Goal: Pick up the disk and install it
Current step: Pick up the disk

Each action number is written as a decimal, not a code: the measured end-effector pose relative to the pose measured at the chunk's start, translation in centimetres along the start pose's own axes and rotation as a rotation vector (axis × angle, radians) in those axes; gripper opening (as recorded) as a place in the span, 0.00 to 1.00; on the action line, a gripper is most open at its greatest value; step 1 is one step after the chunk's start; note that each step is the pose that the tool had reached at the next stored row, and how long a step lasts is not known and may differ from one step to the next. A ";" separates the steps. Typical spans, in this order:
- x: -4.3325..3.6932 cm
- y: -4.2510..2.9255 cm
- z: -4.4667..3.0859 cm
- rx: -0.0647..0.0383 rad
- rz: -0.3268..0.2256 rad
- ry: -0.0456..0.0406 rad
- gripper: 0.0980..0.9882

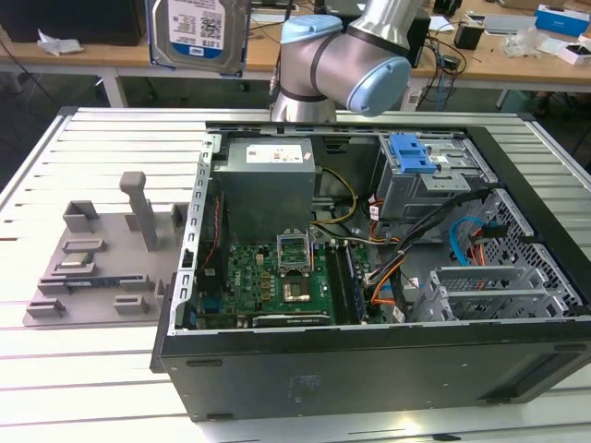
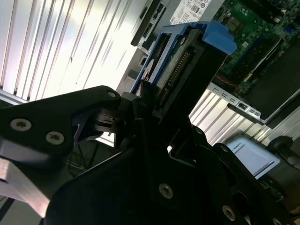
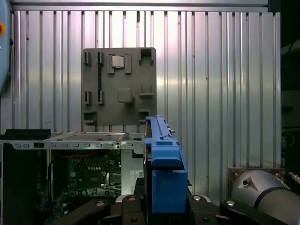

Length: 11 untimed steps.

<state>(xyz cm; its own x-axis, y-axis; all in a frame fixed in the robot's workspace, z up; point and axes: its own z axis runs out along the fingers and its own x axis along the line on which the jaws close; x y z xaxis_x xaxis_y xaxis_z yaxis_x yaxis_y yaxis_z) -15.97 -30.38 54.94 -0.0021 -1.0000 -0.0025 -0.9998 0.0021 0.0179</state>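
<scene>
Though the grip is partly hidden, the disk (image 3: 164, 178) seems pinched between the jaws

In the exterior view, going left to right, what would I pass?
Grey parts tray → the disk, held aloft → robot arm → perforated drive cage inside the open computer case.
</scene>
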 end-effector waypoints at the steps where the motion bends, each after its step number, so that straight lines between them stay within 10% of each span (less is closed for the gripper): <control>1: 0.00 -0.39 0.08 0.000 0.000 0.0000 0.30; 11: 0.00 -3.75 1.26 -0.002 0.000 0.0009 0.30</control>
<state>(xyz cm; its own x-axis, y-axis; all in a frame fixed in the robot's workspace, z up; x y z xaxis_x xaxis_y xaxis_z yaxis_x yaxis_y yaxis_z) -12.24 -30.39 53.62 -0.0019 -1.0000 -0.0016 -0.9998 0.0019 0.0200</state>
